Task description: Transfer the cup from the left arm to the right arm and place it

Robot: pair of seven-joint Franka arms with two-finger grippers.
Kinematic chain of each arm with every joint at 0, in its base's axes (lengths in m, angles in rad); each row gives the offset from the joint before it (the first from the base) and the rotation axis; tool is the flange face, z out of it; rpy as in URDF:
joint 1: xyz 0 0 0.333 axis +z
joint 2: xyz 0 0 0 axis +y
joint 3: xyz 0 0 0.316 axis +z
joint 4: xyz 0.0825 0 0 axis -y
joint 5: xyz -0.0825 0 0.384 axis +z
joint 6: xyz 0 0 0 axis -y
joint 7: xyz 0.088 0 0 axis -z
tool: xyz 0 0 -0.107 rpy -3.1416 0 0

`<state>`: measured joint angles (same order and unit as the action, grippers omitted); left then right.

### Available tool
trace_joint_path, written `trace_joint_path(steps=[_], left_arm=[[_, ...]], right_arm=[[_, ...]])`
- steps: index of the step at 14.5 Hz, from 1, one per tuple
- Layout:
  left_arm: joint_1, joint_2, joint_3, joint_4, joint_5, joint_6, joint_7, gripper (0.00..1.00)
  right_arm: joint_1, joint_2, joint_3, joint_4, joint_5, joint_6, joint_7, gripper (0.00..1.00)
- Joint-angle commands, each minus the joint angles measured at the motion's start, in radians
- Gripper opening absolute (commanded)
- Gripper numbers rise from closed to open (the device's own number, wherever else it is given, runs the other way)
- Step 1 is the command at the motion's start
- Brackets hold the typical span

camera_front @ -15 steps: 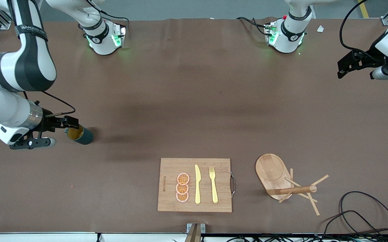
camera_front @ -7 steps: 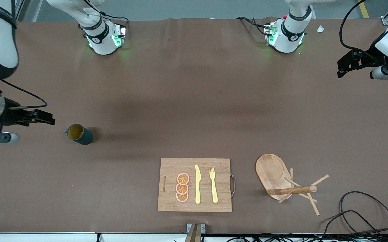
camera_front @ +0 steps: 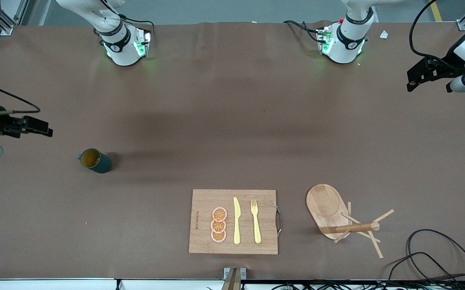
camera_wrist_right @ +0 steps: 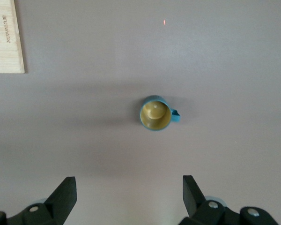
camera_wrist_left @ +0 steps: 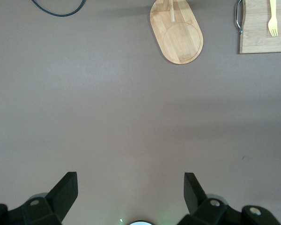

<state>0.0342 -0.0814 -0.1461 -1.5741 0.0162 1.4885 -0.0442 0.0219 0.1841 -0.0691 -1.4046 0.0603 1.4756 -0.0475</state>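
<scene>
- The cutting board is seen nearest the front camera, with three orange slices, a yellow knife and a yellow fork laid side by side on it; its metal handle faces the left arm's end of the desk.
- Beside the board, toward the left arm's end, a wooden peg stand is found lying on its side, pegs splayed; a loose black cable is coiled near that corner.
- The cup is set farther from the camera than the board, toward the right arm's end of the desk, upright and free of any grip, its mustard inside open upward and its handle visible in the right wrist view. Judged from this, the placing is done and nothing is left to be carried.
- The right gripper is rising high above the desk and drawing back from the cup toward its own end, clear of it, jaws spread wide and empty.
- The left gripper is parked over the desk's edge at its own end, well apart from everything, jaws spread and empty; this arm waits.
- Nothing is seen standing between the cup and either gripper.
</scene>
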Motion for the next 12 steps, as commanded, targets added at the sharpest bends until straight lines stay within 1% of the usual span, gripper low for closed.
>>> trace_joint_path(steps=[1,3,5,6,7,9,12], left_arm=[[0.004,-0.015,0.002,0.006,-0.006,-0.017,0.017,1.0],[0.004,-0.014,0.002,0.006,-0.006,-0.017,0.018,1.0],[0.004,-0.014,0.002,0.012,-0.007,-0.017,0.018,1.0],[0.003,-0.011,0.002,0.032,-0.004,-0.017,0.021,1.0],[0.0,-0.009,-0.004,0.031,-0.004,-0.017,0.023,1.0],[-0.003,0.003,-0.004,0.036,-0.001,-0.016,0.021,1.0],[0.003,0.015,-0.003,0.048,0.001,-0.016,0.02,1.0]], right_arm=[[0.01,-0.129,0.015,-0.106,-0.052,-0.003,0.008,1.0],[0.018,-0.169,0.015,-0.117,-0.088,-0.04,0.011,1.0],[0.007,-0.205,0.011,-0.132,-0.088,-0.069,0.011,1.0],[0.003,-0.231,0.008,-0.154,-0.088,-0.069,0.012,1.0],[-0.005,-0.254,0.008,-0.177,-0.086,-0.066,0.012,1.0],[-0.017,-0.278,0.009,-0.195,-0.079,-0.069,0.014,1.0],[-0.034,-0.296,0.017,-0.195,-0.076,-0.081,0.014,1.0]])
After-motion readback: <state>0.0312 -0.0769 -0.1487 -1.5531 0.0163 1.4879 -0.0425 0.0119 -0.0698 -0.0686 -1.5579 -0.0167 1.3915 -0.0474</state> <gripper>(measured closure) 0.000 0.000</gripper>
